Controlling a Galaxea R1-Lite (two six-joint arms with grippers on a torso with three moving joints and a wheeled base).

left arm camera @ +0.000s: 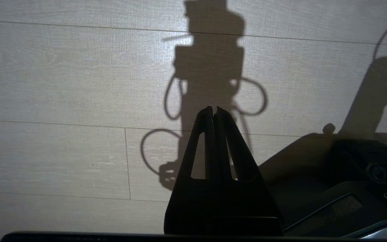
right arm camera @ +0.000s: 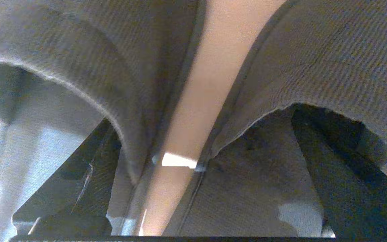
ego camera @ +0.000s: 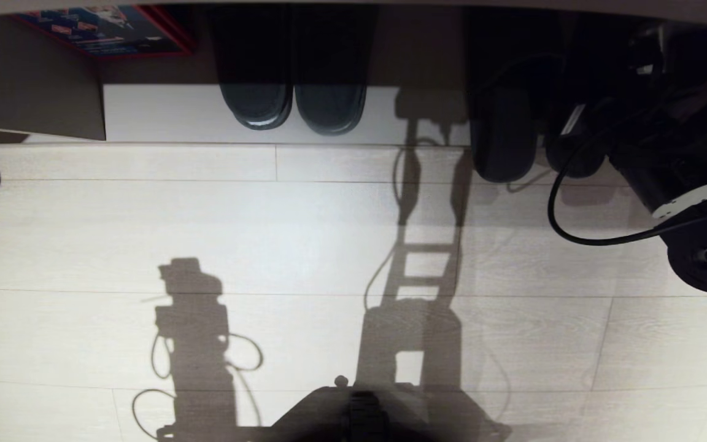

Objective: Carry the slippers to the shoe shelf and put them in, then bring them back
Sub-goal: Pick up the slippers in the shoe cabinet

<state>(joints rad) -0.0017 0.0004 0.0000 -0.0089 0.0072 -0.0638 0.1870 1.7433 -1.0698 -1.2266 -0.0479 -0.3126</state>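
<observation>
At upper right, the wide-open right gripper [right arm camera: 193,188] is holding the slippers from inside at the shelf; closing would release them.

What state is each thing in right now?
right gripper: open wide, reaching into the slippers
slippers: side by side, one finger under each band
left gripper: shut, empty, above the floor
other dark pair: side by side in the shoe shelf

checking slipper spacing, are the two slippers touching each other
Apart. The right wrist view shows a strip of bare beige shelf running between the two slippers along their whole visible length.
</observation>
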